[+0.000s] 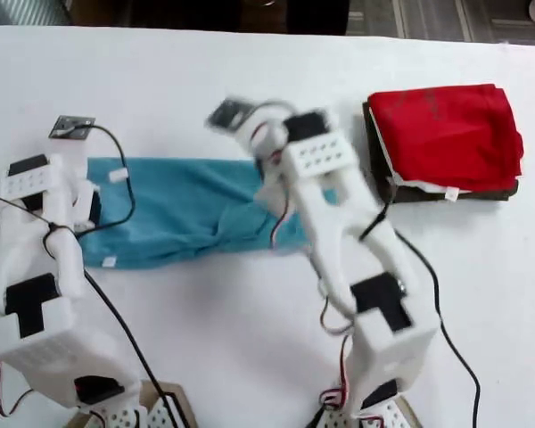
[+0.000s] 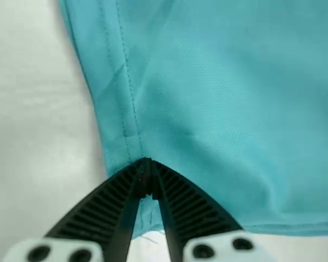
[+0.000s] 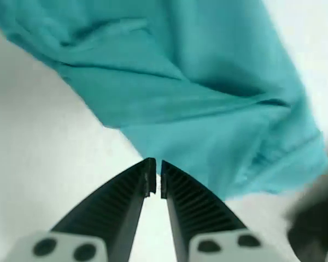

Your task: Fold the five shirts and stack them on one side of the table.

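Left claw (image 2: 147, 176) pinched shut on teal shirt (image 1: 174, 209) hem, cloth spreading ahead of it over white table (image 1: 250, 339). Right claw (image 3: 154, 177) narrow, nearly closed, tips at shirt's bunched edge; grip unclear. Folded red shirt (image 1: 446, 134) lies beyond it, apart.

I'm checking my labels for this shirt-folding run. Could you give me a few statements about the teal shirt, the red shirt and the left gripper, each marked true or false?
1. The teal fabric shirt lies as a long strip on the white table. True.
2. The left gripper hangs wide open over bare table. False: it is shut on the teal shirt's hem.
3. The folded red fabric shirt tops a stack towards the table's far right corner. True.
4. The teal shirt lies on top of that stack. False: it lies on the table beside it.
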